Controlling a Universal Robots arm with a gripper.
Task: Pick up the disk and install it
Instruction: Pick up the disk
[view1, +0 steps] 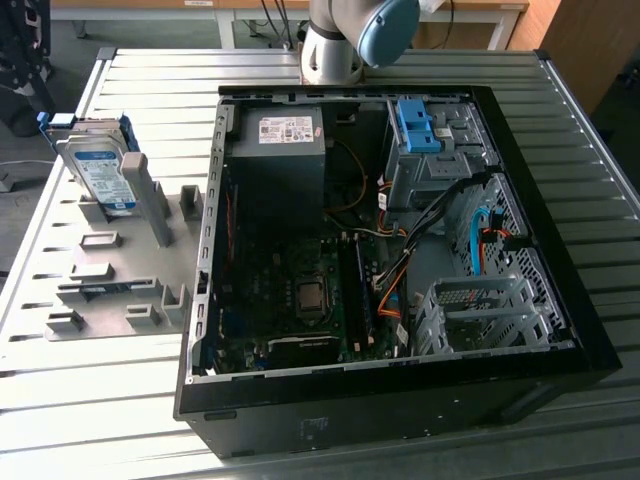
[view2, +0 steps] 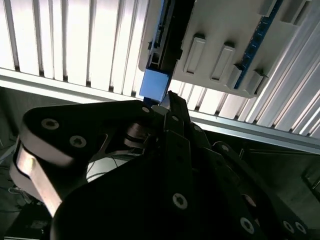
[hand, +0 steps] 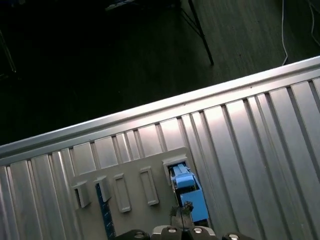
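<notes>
Standing upright in the grey rack (view1: 120, 295) at the exterior view's left of the counter (view1: 70, 400): the disk (view1: 100, 170), apart from the open computer case (view1: 565, 335). In the first wrist view, claw (hand: 182, 212) just beside a blue part (hand: 189, 192) slotted in the rack. Wide or narrow, cannot tell.

Robotics lab — opened computer case (view1: 350, 425) on slatted metal table (view1: 100, 400).

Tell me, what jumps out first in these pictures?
An open computer case, boards and cables bare, lies on the slatted table. At the exterior view's left, the disk stands upright in a grey rack, and the robot arm with its blue cap rises beyond the case.
</notes>
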